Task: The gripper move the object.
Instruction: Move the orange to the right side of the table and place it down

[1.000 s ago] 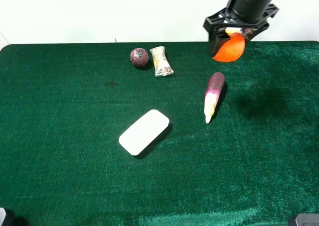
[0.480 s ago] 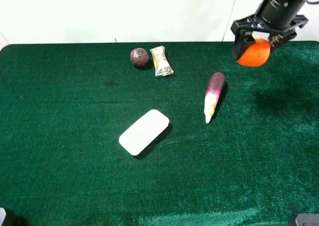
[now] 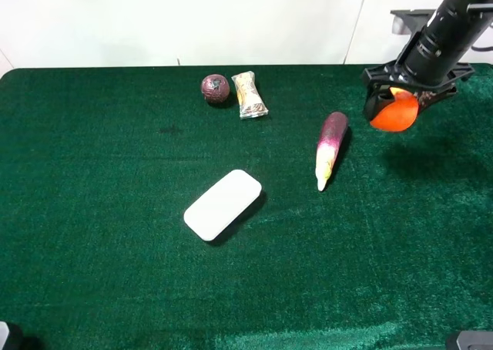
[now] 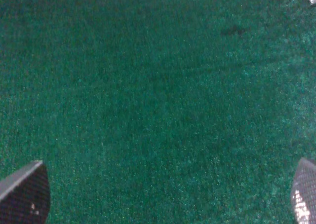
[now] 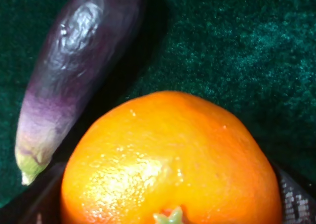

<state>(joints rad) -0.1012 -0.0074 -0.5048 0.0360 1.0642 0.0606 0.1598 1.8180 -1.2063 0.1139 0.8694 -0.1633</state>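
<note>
My right gripper (image 3: 394, 103) is shut on the round glossy orange fruit (image 3: 394, 112) and holds it above the green cloth at the right back, just right of the purple eggplant (image 3: 330, 147). In the right wrist view the orange fruit (image 5: 170, 165) fills the frame between the dark fingers (image 5: 295, 200), with the eggplant (image 5: 74, 68) beside it on the cloth. My left gripper (image 4: 158, 189) is open and empty over bare green cloth; only its two fingertips (image 4: 24, 192) show.
A dark maroon ball (image 3: 216, 89) and a crumpled wrapper (image 3: 249, 95) lie at the back middle. A white flat rounded block (image 3: 223, 204) lies mid-table. The green cloth (image 3: 115, 211) covers the table; a white wall stands behind.
My right gripper has carried the orange fruit to the right and then lower toward the cloth. The other things have not moved.
</note>
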